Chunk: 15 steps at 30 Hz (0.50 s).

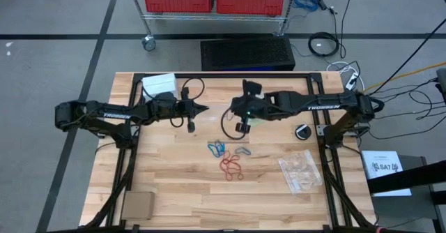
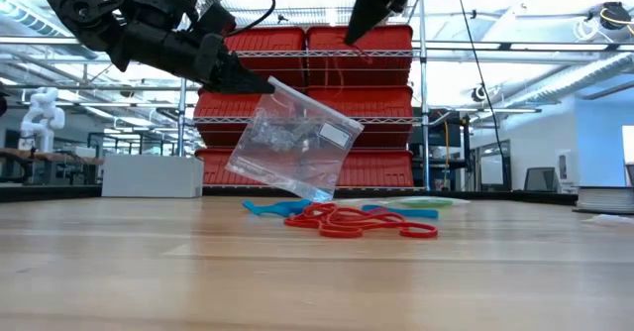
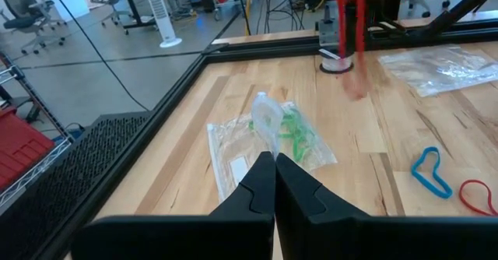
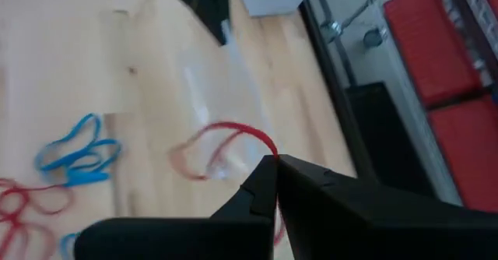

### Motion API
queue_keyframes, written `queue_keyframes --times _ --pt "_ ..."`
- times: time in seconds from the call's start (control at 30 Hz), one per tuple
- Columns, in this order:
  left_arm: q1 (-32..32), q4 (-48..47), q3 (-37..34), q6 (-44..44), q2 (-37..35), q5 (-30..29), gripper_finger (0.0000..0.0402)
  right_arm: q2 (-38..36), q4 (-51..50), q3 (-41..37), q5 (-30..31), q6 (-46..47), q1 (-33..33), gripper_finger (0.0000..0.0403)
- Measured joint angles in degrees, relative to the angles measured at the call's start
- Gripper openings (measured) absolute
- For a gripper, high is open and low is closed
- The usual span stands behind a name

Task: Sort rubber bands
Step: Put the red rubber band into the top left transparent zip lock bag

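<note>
Left gripper (image 3: pixel 275 160) held clear bag (image 2: pixel 292 138) aloft, pinched closed. Right gripper (image 4: pixel 274 163) clamped one red band (image 4: pixel 222 147) above it. Red (image 1: pixel 231 167) and blue bands (image 1: pixel 216 148) lay unsorted mid-worktop (image 1: pixel 174 191). Sorting judged partway.

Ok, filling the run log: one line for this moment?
left gripper shut on clear bag | right gripper shut on red rubber band | other bands on table
</note>
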Motion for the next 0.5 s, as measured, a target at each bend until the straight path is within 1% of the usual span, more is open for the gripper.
queue_keyframes --times 0.2,0.5 --pt "0.0 0.0 0.0 0.0 0.0 0.0 0.0 0.0 3.4 0.0 0.0 -6.4 -2.8 0.0" --pt "0.0 0.3 0.0 -0.1 0.0 0.7 0.0 2.3 5.2 0.0 -0.5 -11.4 -5.2 0.0"
